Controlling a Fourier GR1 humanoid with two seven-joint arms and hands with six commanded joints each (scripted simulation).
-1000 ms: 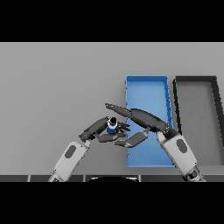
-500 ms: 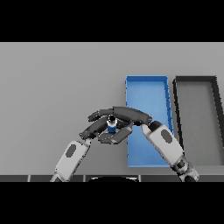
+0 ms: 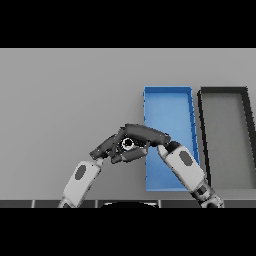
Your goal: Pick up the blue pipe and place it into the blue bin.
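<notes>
The blue pipe (image 3: 128, 144) is a short tube, and only its ringed end shows between my two hands, just left of the blue bin (image 3: 168, 90). My left hand (image 3: 106, 145) comes in from the lower left with its fingers curled under and beside the pipe. From the lower right my right hand (image 3: 146, 133) lies over the pipe, fingers bent round its top. Both hands touch the pipe, and most of its body is hidden by them. My right forearm (image 3: 184, 166) crosses the bin's near right part.
A black bin (image 3: 223, 91) stands right of the blue one, side by side with it. Grey table (image 3: 65, 100) stretches to the left and the back.
My right hand has swung left from over the blue bin and closed over the pipe held by my left hand. The left hand and pipe have stayed almost still.
</notes>
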